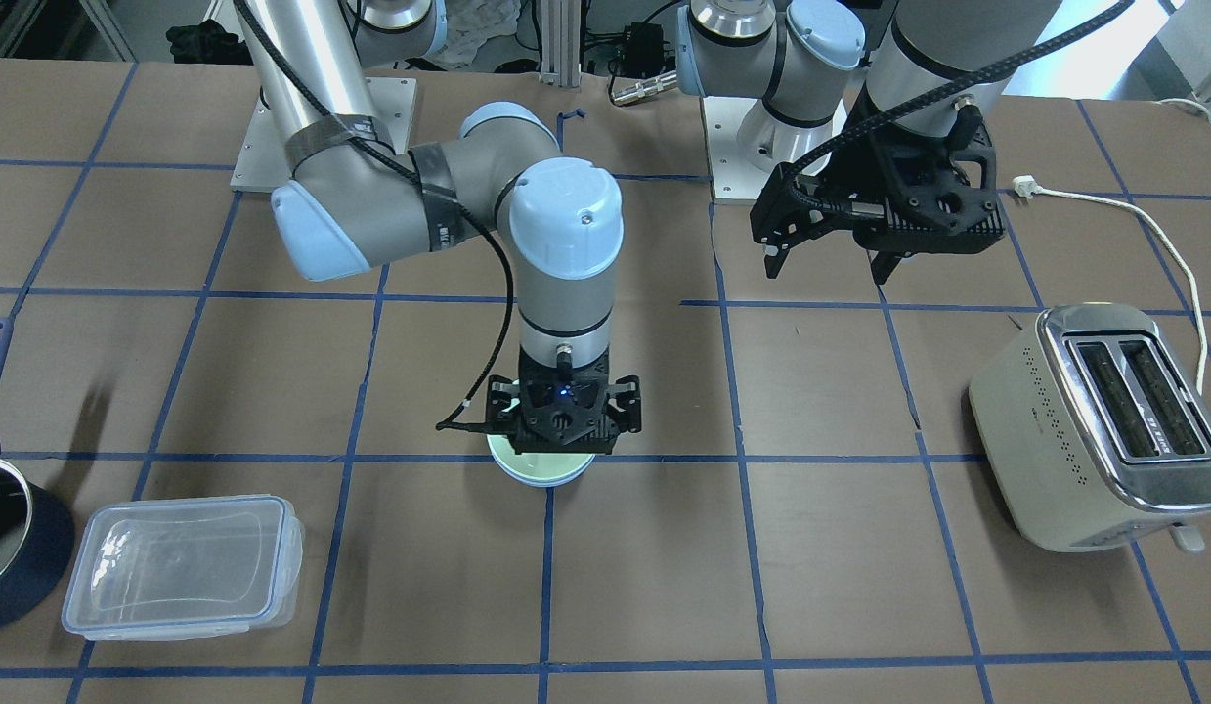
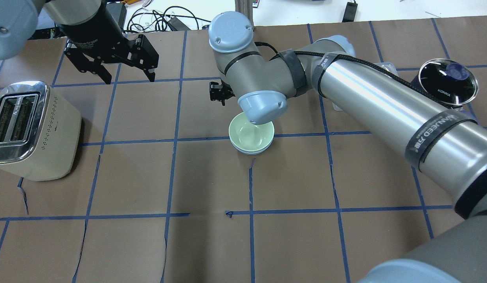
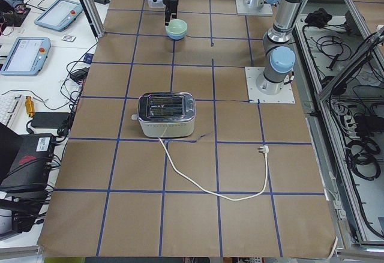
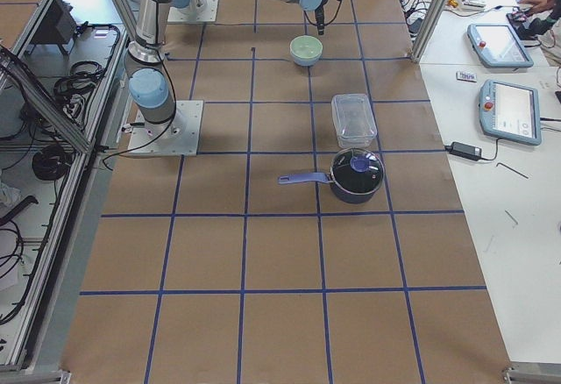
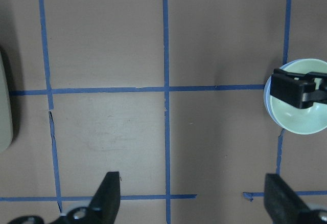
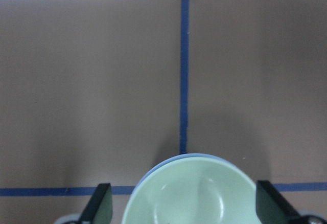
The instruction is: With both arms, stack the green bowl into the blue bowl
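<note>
The right arm reaches out from the robot's edge of the bench (image 2: 188, 236), its forearm running low and nearly level. The wrist is turned so the right gripper (image 6: 185, 208) points straight down over the two bowls. Its jaws are spread wide and hold nothing. In the wrist view one finger stands on each side of the green bowl (image 2: 249, 135), with a gap between the left finger and the rim and the right finger overlapping the rim. The side views show the fingers above the bowl, not touching it.

The left arm is raised over the middle of the bench's depth, on the toaster's side of the bowls. The left gripper (image 1: 828, 259) hangs there, facing straight down. Its jaws are also parted and empty, well apart from the bowls.

The green bowl sits upright, nested inside the blue bowl (image 2: 251, 152), which shows only as a thin rim around it. The pair rests about midway along the bench, a little nearer the operators' edge than the robot's.
</note>
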`<state>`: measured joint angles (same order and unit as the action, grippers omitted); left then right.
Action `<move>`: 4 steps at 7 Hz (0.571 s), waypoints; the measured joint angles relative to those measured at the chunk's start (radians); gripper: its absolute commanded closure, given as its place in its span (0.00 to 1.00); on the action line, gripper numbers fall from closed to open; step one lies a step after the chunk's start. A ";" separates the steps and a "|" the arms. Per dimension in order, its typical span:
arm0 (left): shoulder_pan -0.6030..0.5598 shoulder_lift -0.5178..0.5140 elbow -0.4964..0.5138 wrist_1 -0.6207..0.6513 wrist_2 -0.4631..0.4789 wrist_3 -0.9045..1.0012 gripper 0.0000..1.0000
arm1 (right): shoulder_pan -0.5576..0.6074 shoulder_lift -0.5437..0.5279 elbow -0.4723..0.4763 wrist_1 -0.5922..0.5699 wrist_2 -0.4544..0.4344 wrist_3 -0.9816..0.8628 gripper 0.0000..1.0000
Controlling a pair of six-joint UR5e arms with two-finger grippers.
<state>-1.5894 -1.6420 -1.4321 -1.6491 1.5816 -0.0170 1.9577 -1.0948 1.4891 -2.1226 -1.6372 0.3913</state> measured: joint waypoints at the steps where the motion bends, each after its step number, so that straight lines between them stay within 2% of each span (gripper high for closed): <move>1: -0.001 0.000 0.000 0.000 0.000 0.000 0.00 | -0.058 -0.010 -0.004 0.043 0.001 -0.049 0.00; 4: -0.001 0.001 -0.002 0.000 0.001 0.000 0.00 | -0.210 -0.059 -0.004 0.179 0.005 -0.114 0.00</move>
<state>-1.5907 -1.6408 -1.4337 -1.6490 1.5830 -0.0169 1.7480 -1.1537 1.4849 -1.9431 -1.6321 0.2773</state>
